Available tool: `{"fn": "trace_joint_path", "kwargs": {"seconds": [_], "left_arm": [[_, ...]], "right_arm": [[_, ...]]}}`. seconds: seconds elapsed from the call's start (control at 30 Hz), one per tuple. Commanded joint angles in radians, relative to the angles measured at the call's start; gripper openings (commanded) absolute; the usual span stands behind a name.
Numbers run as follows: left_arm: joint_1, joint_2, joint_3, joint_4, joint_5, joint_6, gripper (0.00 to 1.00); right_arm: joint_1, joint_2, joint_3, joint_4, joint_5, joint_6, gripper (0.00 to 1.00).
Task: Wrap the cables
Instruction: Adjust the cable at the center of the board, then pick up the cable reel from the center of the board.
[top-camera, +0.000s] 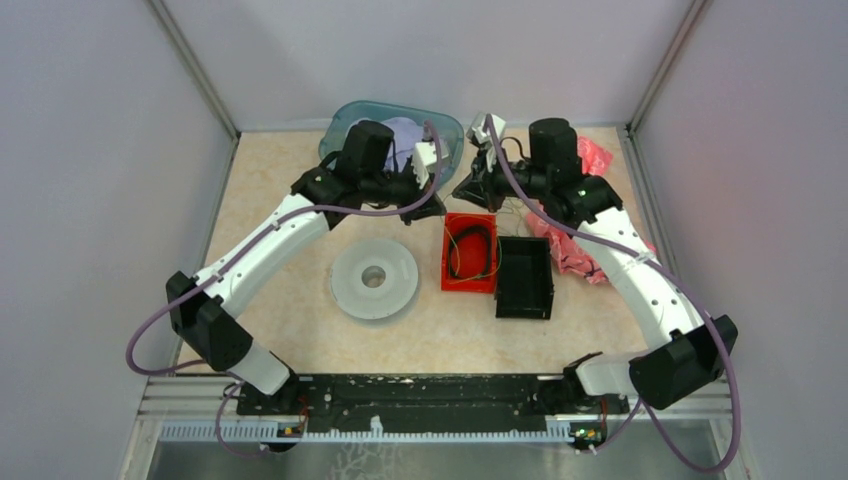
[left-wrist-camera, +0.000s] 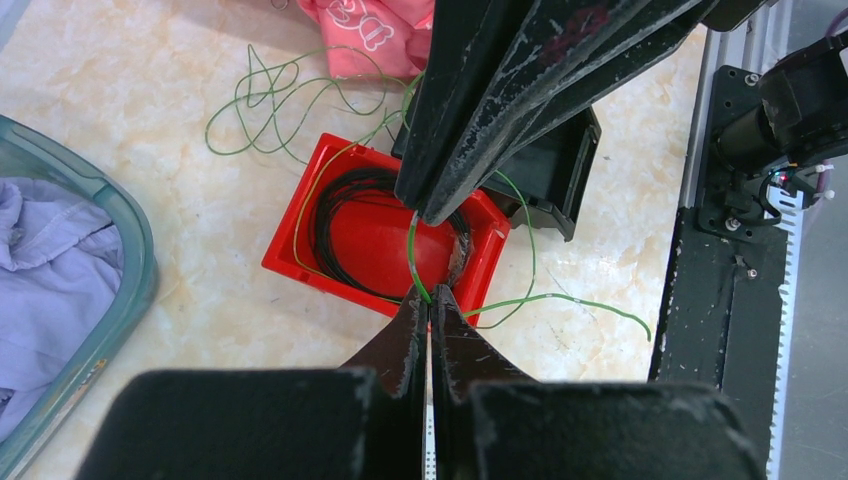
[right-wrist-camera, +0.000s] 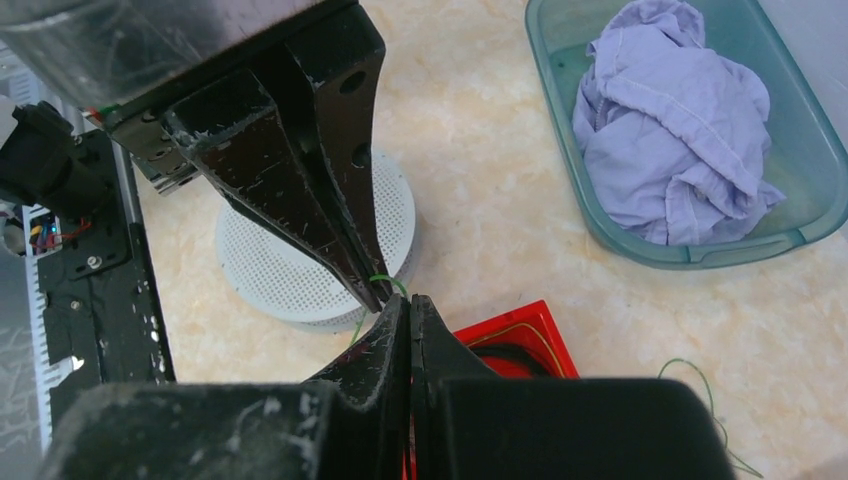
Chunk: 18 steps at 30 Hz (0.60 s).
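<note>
Cables (left-wrist-camera: 411, 250): a loose green tangle lies on the table at the upper left of the left wrist view, trailing over the red bin (left-wrist-camera: 330, 288). At frame centre one short strand runs near vertical. The left gripper (left-wrist-camera: 428, 297) is clenched on its lower end and the right gripper (left-wrist-camera: 424, 215) on its upper end.

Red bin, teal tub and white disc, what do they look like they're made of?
Red bin: likely hard moulded plastic, opaque, with a slight sheen on its floor.
Teal tub: probably translucent tinted plastic, since its wall looks see-through; the rim is smooth and rounded.
White disc: seemingly plastic, matte, its face covered in fine perforations.
</note>
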Motion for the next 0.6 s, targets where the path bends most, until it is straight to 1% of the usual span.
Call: {"fn": "trace_joint_path", "kwargs": {"seconds": [0.0, 0.03, 0.1, 0.2, 0.3, 0.4, 0.57], "left_arm": [[-0.003, -0.040, -0.012, 0.086, 0.013, 0.001, 0.11], [-0.002, -0.043, -0.017, 0.091, 0.011, 0.000, 0.16], [0.003, -0.052, -0.030, 0.103, 0.020, 0.002, 0.28], [0.016, -0.081, -0.057, 0.105, 0.047, 0.030, 0.50], [0.032, -0.142, -0.116, 0.115, 0.024, 0.071, 0.71], [0.038, -0.223, -0.200, 0.103, -0.008, 0.169, 0.84], [0.037, -0.337, -0.353, -0.005, -0.036, 0.330, 0.99]], "right_arm": [[0.003, -0.027, -0.002, 0.049, -0.044, 0.022, 0.00], [-0.002, -0.028, -0.007, 0.057, -0.050, 0.030, 0.00], [-0.018, -0.031, -0.015, 0.077, -0.060, 0.053, 0.00], [-0.057, -0.039, -0.031, 0.117, -0.074, 0.096, 0.00], [-0.092, -0.046, -0.037, 0.146, -0.065, 0.140, 0.00], [-0.115, -0.048, -0.038, 0.160, -0.023, 0.165, 0.00], [-0.132, -0.046, -0.044, 0.184, 0.057, 0.203, 0.00]]}}
